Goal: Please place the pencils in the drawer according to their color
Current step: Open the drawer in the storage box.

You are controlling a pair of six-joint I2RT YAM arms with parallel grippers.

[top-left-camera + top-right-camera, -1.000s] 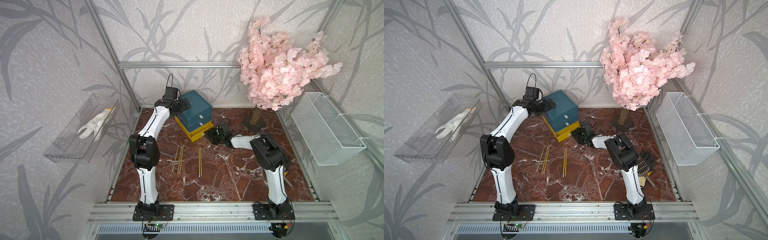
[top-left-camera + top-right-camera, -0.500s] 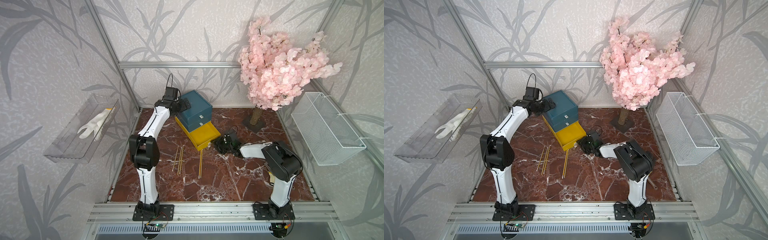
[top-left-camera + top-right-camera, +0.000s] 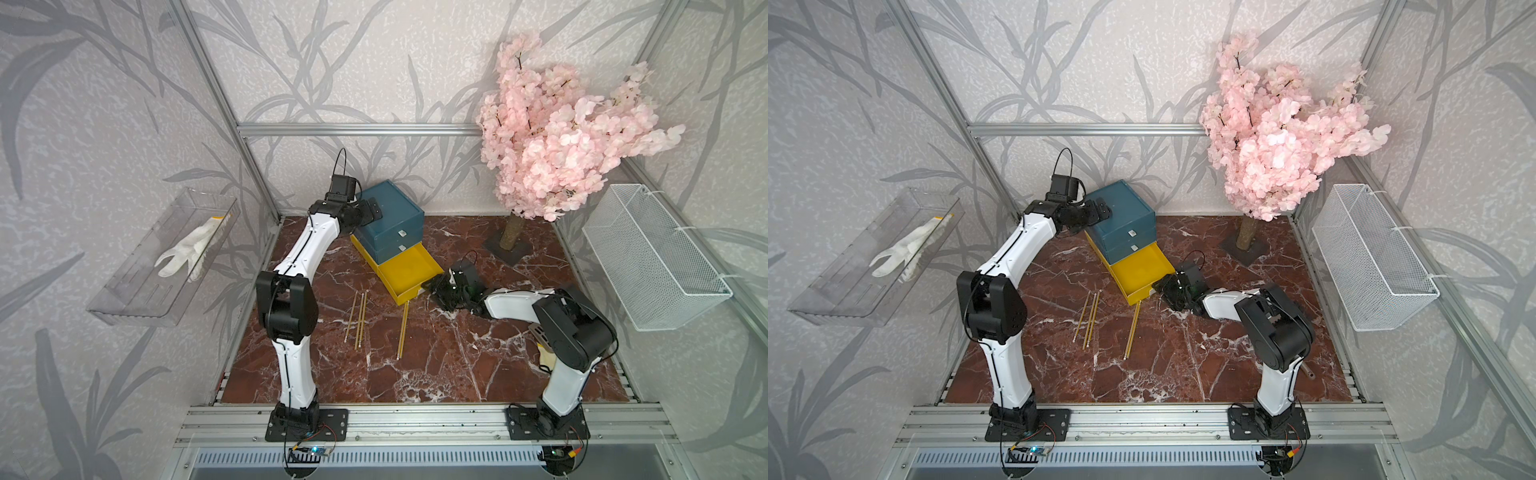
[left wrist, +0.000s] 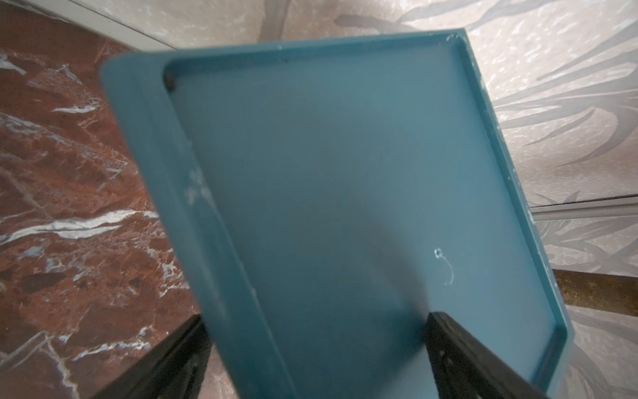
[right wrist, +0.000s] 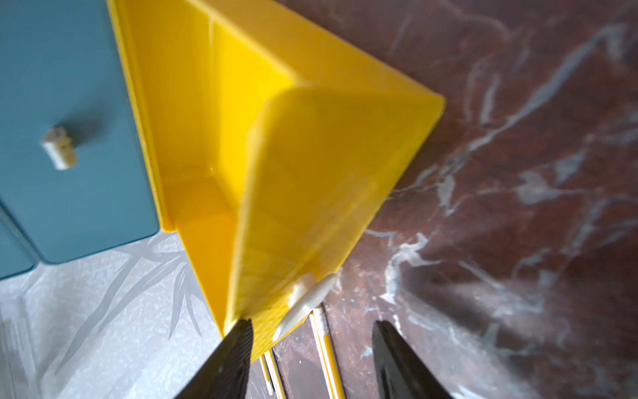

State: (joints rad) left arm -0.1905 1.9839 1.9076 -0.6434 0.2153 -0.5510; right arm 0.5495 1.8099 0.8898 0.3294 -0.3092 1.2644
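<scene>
The drawer (image 3: 390,216) (image 3: 1125,208) is a teal box at the back of the table. Its yellow bottom tier (image 3: 409,270) (image 3: 1142,270) (image 5: 328,155) is pulled out and looks empty. My right gripper (image 3: 432,286) (image 3: 1160,286) (image 5: 312,324) is open at that tier's front, and the white pull tab (image 5: 307,304) lies loose between its jaws. My left gripper (image 3: 363,212) (image 3: 1096,210) (image 4: 316,319) is open astride the box's top left edge. Yellow pencils (image 3: 358,320) (image 3: 1087,318) lie on the table. Two more pencils reach the open tier.
A pink blossom tree (image 3: 561,137) stands at the back right. A white wire basket (image 3: 648,257) hangs on the right wall. A clear tray (image 3: 166,253) with a white glove hangs on the left wall. A small tool (image 3: 540,336) lies partly hidden behind my right arm.
The yellow tier has slid out toward the front right, drawn by my right gripper, whose jaws have since widened off the tab. The left arm has not moved.
</scene>
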